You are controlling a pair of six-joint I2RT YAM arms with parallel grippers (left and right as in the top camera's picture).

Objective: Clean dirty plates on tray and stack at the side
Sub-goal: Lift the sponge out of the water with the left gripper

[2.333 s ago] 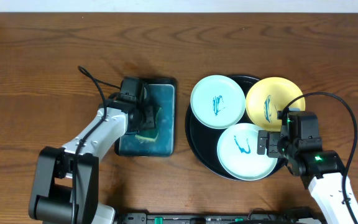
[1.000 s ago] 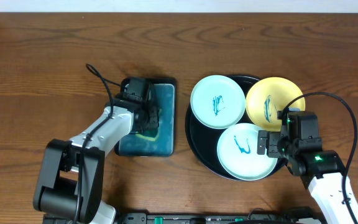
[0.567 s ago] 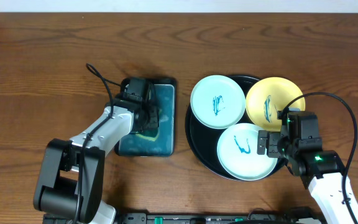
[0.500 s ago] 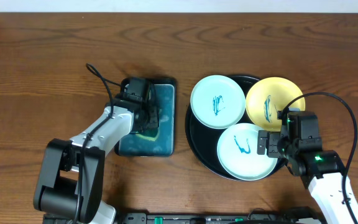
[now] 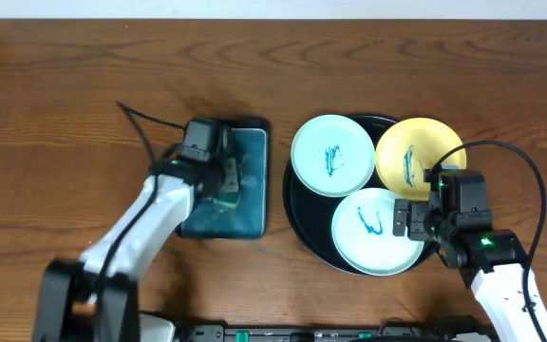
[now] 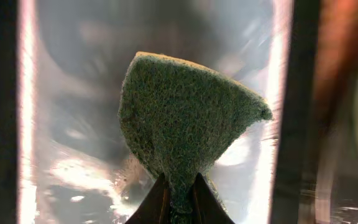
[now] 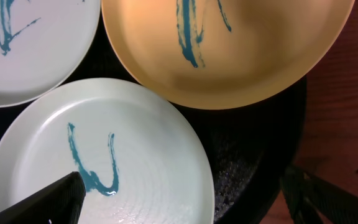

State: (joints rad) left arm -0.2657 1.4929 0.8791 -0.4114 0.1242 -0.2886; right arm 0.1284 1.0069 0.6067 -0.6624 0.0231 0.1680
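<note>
Three plates with teal scribbles lie on the round black tray [image 5: 292,204]: a mint plate [image 5: 332,155] at the back left, a yellow plate [image 5: 416,157] at the back right, and a mint plate [image 5: 373,231] nearest me. My right gripper [image 5: 416,220] hangs open over the near mint plate's right edge [image 7: 104,155]. Its fingers straddle the plate rim and the tray [image 7: 247,162], with the yellow plate [image 7: 229,50] ahead. My left gripper [image 5: 228,185] is shut on a green sponge [image 6: 185,118] above the teal tray [image 5: 253,161].
The rectangular teal tray sits just left of the black tray, its wet surface [image 6: 73,124] glistening under the sponge. Brown wooden table [image 5: 65,104] stretches to the left and back. A cable [image 5: 516,157] loops off the right arm.
My left arm has shifted, its elbow swinging lower and left, while the gripper stays over the teal tray with the sponge. The right arm and plates have not moved.
</note>
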